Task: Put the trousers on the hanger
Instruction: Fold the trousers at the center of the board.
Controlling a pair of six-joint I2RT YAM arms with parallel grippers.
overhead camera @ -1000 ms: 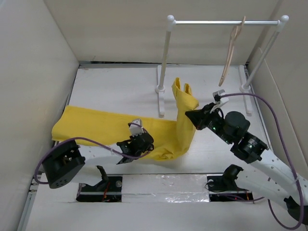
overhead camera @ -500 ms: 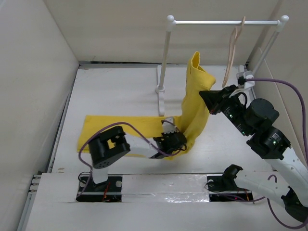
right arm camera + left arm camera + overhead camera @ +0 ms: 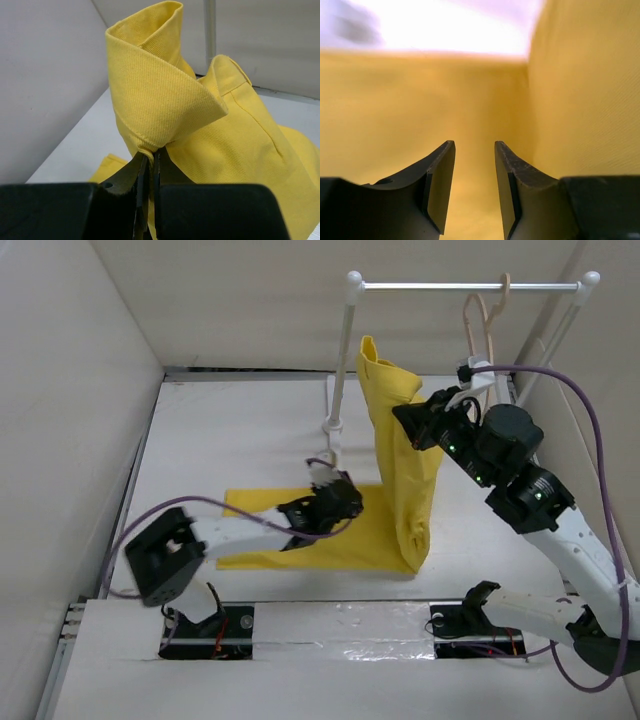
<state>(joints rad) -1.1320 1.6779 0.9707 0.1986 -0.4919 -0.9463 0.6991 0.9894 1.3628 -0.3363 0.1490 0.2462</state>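
The bright yellow trousers (image 3: pixel 398 450) hang in a tall fold from my right gripper (image 3: pixel 400 415), which is raised above the table just left of the rail's right half. In the right wrist view the right gripper (image 3: pixel 150 152) is shut on a bunched hem of the trousers (image 3: pixel 165 100). Their lower part lies flat on the table. My left gripper (image 3: pixel 345 502) hovers low over that flat part, beside the hanging fold. Its jaws stand open in the left wrist view, left gripper (image 3: pixel 474 146), with only yellow trousers (image 3: pixel 395 110) beyond them. The tan hanger (image 3: pixel 483 322) hangs from the rail, behind my right arm.
A white rail (image 3: pixel 450 286) on two posts stands at the back; its left post (image 3: pixel 340 370) is just left of the raised cloth. Beige walls (image 3: pixel 70 390) close in the white table (image 3: pixel 230 440) on three sides. A purple cable (image 3: pixel 590 440) loops off the right arm.
The right gripper has carried the trousers higher and farther back, dragging the flat part right. The left gripper has opened, let go of the cloth and moved back.
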